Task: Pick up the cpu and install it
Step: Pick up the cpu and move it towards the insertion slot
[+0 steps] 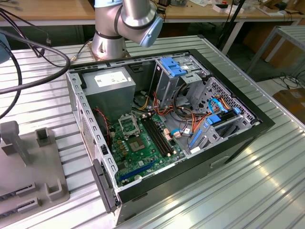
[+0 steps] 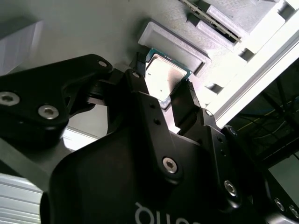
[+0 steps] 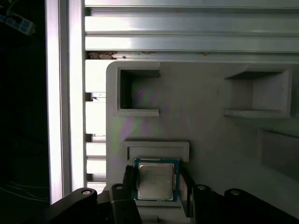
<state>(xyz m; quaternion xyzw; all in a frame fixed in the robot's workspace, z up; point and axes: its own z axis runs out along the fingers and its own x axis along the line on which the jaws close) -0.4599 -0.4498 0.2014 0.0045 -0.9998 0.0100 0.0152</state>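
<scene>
Silver-grey flat square cpu [image 3: 156, 181] lies straight between the tips of my black gripper [image 2: 163, 83], pinched narrowly at two opposite edges.

The exterior view is evenly bright, with pale glare streaking the ribbed table [image 1: 252, 186] near its front edge and shadow pooled inside the computer case [image 1: 200, 164]. Both wrist views are unevenly lit. The cpu [image 2: 164, 80] [image 3: 155, 181] gleams washed-out in the second wrist view, and the aluminium rails [image 3: 74, 93] flare white in the first wrist view.
</scene>
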